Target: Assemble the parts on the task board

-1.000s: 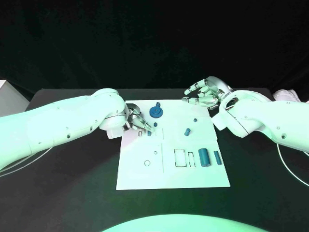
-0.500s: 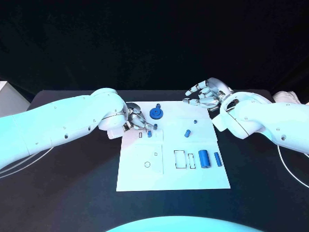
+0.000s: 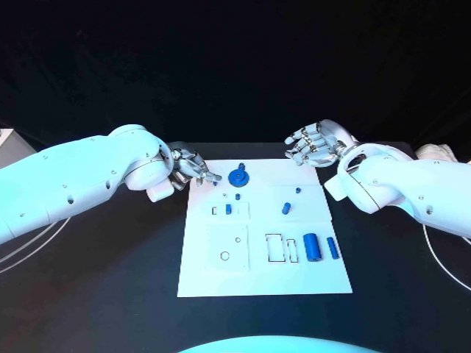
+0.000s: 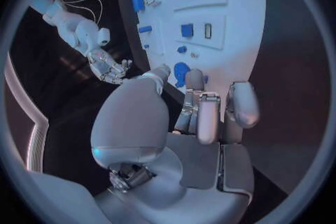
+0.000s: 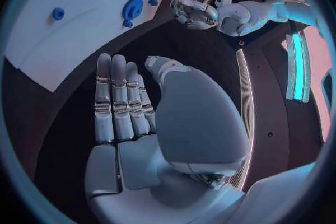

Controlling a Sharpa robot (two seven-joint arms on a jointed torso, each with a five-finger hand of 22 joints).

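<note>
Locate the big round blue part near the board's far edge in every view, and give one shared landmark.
Head view: round blue part, between the hands.
Left wrist view, just beyond the left hand's fingertips.
Right wrist view, on the task board.
Shared landmark: the task board's far edge.

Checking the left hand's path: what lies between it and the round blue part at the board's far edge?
Head view: only bare white task board separates the left hand from the round blue part.

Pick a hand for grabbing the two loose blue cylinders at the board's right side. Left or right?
Right, probably. The right hand hovers open off the task board's far right corner, same side as the cylinders. The left hand, also empty, sits at the far left edge and would have to cross the board.
</note>
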